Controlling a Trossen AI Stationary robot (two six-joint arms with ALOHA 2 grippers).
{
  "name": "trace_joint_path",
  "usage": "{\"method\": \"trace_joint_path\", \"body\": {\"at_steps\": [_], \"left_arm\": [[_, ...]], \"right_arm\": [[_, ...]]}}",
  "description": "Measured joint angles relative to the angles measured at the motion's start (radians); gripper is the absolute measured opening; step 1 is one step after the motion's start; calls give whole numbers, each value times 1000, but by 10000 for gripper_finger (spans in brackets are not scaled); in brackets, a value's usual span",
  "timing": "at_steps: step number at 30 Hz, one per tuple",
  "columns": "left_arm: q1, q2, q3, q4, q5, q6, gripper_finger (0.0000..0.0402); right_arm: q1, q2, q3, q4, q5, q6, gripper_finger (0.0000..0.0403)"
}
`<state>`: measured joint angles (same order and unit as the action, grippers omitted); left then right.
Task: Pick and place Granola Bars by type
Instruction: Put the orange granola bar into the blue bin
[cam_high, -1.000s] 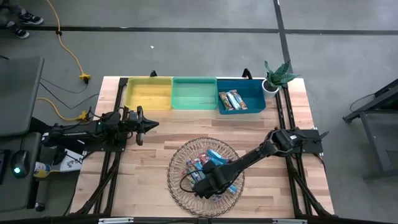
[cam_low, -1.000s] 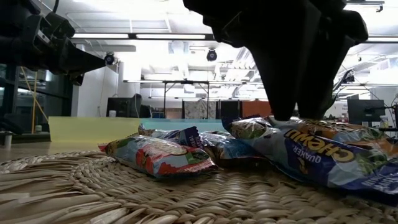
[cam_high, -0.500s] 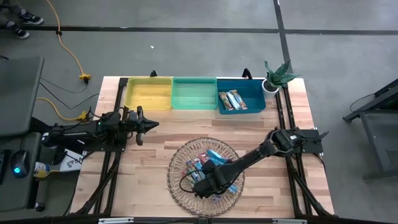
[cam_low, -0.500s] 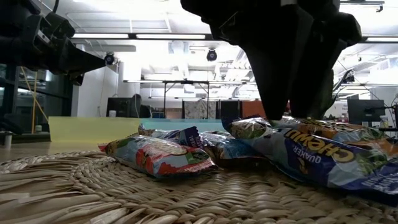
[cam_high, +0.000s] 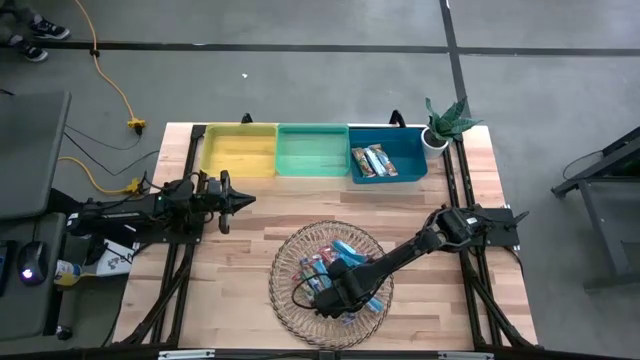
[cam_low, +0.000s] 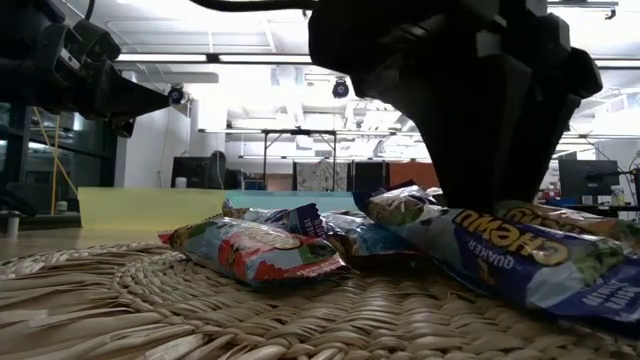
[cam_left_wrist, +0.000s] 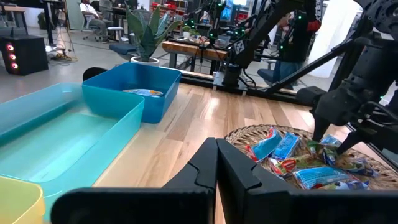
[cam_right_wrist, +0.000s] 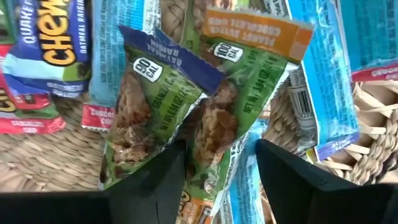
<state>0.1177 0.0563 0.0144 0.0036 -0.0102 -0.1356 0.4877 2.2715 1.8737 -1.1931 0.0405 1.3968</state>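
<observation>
Two bars straddled in the basket

Many Granola Bars (cam_high: 335, 275) lie heaped in the wicker basket (cam_high: 290, 305) near the worktop's front edge. Right gripper (cam_right_wrist: 217, 158) stands half open astride an orange-topped bar (cam_right_wrist: 239, 93), not gripping. Left gripper (cam_high: 245, 200) hangs closed, empty, near the yellow bin (cam_high: 240, 150).

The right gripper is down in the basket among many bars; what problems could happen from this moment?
1. The right gripper stands open around an orange-topped green bar, but a blue-topped green bar overlaps it beside one finger; both may come up together.
2. The bars lie piled in the wicker basket, so closing may slip off or drag neighbours.
3. A mixed grab could probably put a wrong type in the blue bin.
</observation>
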Motion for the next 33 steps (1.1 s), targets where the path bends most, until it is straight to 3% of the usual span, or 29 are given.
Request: {"method": "trace_joint_path", "body": {"at_steps": [13,33], "left_arm": [[0,0,0,0,0,0,0],[0,0,0,0,0,0,0]], "right_arm": [[0,0,1,50,-6,-10,172],[0,-3,3,48,-15,-36,67]]}}
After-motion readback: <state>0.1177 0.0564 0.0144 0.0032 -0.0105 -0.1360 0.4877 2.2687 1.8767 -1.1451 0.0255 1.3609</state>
